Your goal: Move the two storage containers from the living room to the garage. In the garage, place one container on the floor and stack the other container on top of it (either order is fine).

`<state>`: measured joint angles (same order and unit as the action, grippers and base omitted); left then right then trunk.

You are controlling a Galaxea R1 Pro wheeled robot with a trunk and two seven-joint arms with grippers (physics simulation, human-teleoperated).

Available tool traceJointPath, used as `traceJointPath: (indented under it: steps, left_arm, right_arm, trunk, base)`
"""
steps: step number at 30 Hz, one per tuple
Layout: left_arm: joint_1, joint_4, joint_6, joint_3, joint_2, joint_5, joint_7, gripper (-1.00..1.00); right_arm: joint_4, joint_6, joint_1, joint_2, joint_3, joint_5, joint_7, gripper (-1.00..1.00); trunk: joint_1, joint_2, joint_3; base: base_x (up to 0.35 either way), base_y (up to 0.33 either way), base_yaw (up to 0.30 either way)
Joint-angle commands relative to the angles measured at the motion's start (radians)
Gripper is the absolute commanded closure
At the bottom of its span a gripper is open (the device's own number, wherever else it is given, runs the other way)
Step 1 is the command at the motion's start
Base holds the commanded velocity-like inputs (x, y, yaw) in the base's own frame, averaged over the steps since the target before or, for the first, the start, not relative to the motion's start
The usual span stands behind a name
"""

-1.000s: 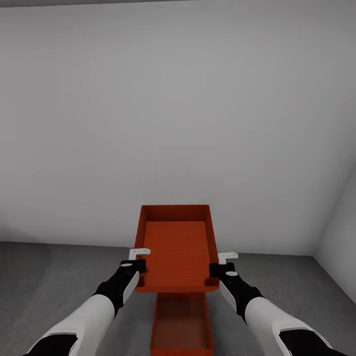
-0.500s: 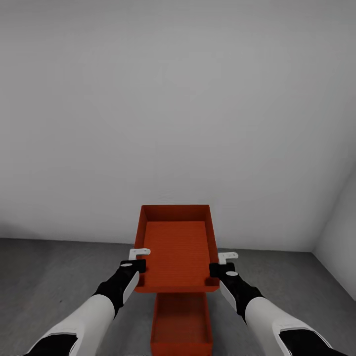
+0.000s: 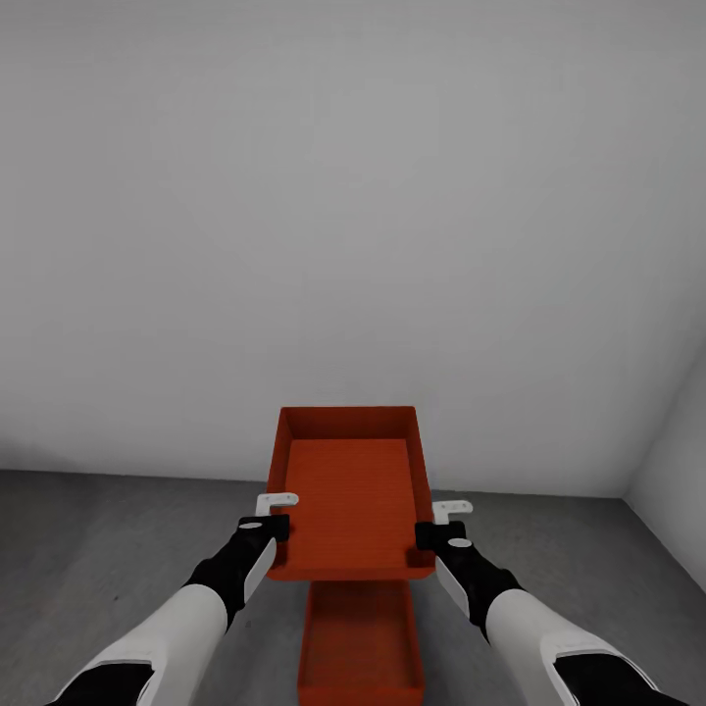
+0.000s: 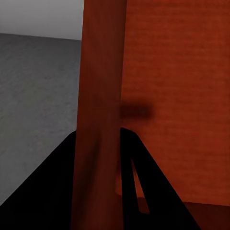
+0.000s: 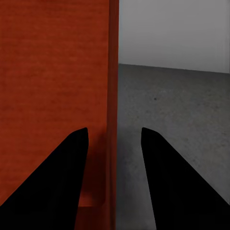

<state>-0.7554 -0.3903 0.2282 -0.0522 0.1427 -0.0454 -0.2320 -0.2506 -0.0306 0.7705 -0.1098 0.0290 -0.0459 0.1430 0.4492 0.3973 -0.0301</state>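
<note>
Held level in the garage: upper storage container [image 3: 353,490], left end effector [image 3: 271,520] clamped on its left wall, right end effector [image 3: 443,524] straddling its right wall, fingers open. Directly beneath, lower storage container [image 3: 361,642] on the floor [image 3: 88,549].

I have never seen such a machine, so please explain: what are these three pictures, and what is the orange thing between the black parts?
This is a simulated two-armed robot. The large picture looks down from its head; the two small ones look along each gripper's fingers. The left gripper clasps a side wall of an orange-red storage container, carrying it in the air; the right gripper's fingers stand open around the other side wall. The left wrist view shows the wall between the dark fingers. Below, a second container rests on the grey concrete floor, by a white wall.
</note>
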Motion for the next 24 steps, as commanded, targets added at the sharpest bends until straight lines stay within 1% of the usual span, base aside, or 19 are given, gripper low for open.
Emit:
traceJointPath:
  steps: [1, 24]
  left_arm:
    - [-0.001, -0.004, -0.081, -0.001, 0.001, -0.001, 0.002, 1.00]
    - [-0.001, -0.004, -0.081, -0.001, 0.001, -0.002, 0.002, 1.00]
  right_arm:
    - [0.002, -0.003, 0.001, -0.001, -0.001, 0.014, 0.003, 1.00]
    - [0.002, -0.003, 0.001, -0.001, -0.001, 0.014, 0.003, 1.00]
  trunk:
    - [0.001, 0.003, -0.004]
    - [0.001, 0.003, -0.041]
  base:
    - [0.023, 0.000, 0.000]
    - [0.002, 0.000, 0.000]
